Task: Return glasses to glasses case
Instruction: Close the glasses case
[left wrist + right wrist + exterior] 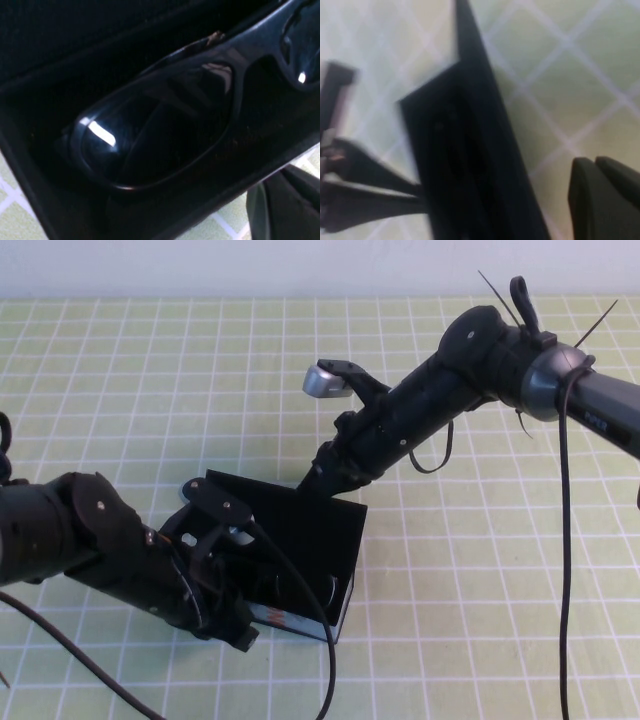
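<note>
The black glasses case [310, 530] stands open in the middle of the table, its blue-white front edge with the orange mark [290, 620] facing me. The black glasses [165, 135] lie inside it, one lens filling the left wrist view; in the high view they are lost in the dark lining. My left gripper [243, 632] is low at the case's front left edge, just outside the front wall [30, 165]. My right gripper [318, 478] is at the back edge of the raised lid [470, 165]; it shows shut and empty in the right wrist view [600, 200].
A green cloth with a white grid [480, 570] covers the table, with free room to the right and behind the case. The left arm's black cable [310, 640] loops over the case's front. The right arm [450, 380] slants down over the back of the table.
</note>
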